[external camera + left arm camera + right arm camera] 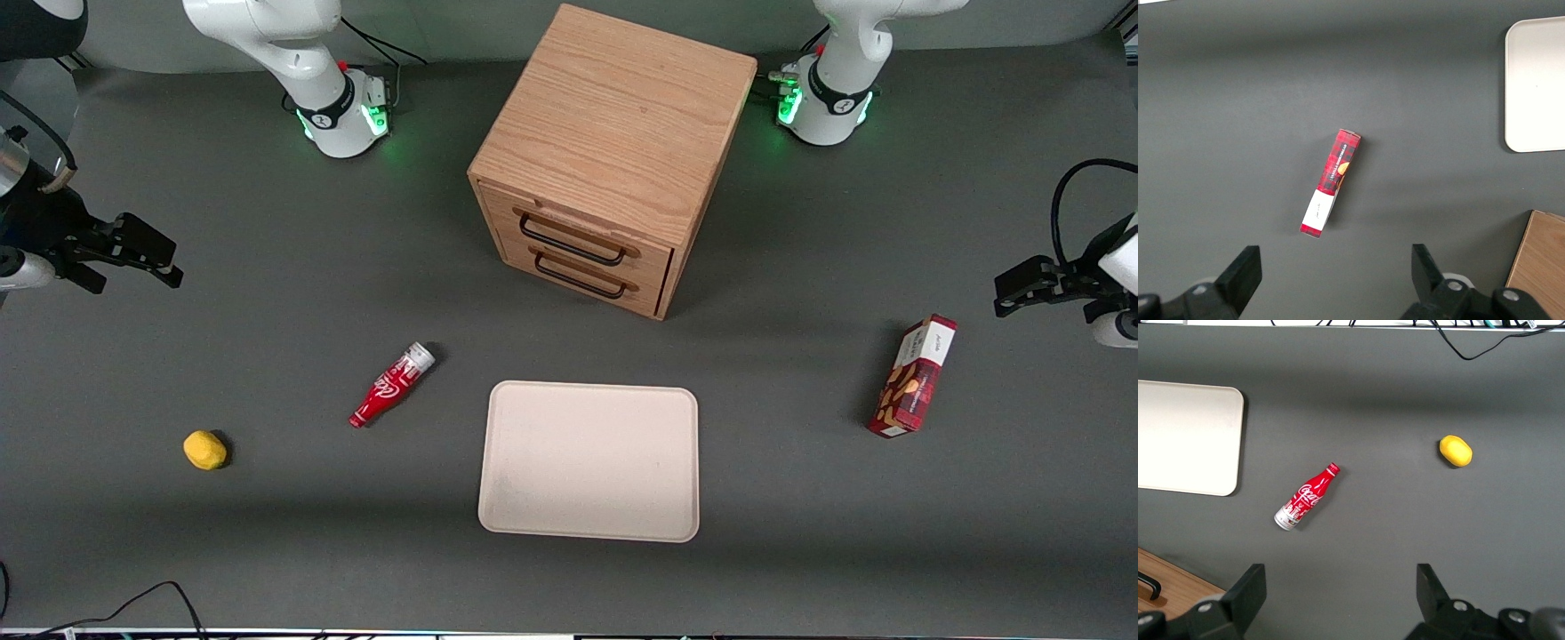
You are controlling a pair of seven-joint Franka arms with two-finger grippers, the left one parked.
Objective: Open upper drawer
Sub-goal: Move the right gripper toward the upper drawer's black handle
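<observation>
The boxy wooden cabinet (613, 124) stands mid-table between the arm bases, its two drawers facing the front camera at an angle. The upper drawer (578, 233) is shut flush, its thin black wire handle (569, 244) lying across its front. The matching lower drawer (582, 276) is shut too. My right gripper (164, 262) hovers high over the working arm's end of the table, well away from the cabinet, open and empty. In the right wrist view the gripper (1338, 587) has its fingers (1248, 590) wide apart over bare table, with a cabinet corner (1171, 597) at the frame's edge.
A red cola bottle (391, 385) lies on the table between the gripper and the cabinet. A yellow lemon-like object (204, 450) lies nearer the front camera. A cream tray (589, 460) lies in front of the drawers. A red snack box (913, 376) lies toward the parked arm's end.
</observation>
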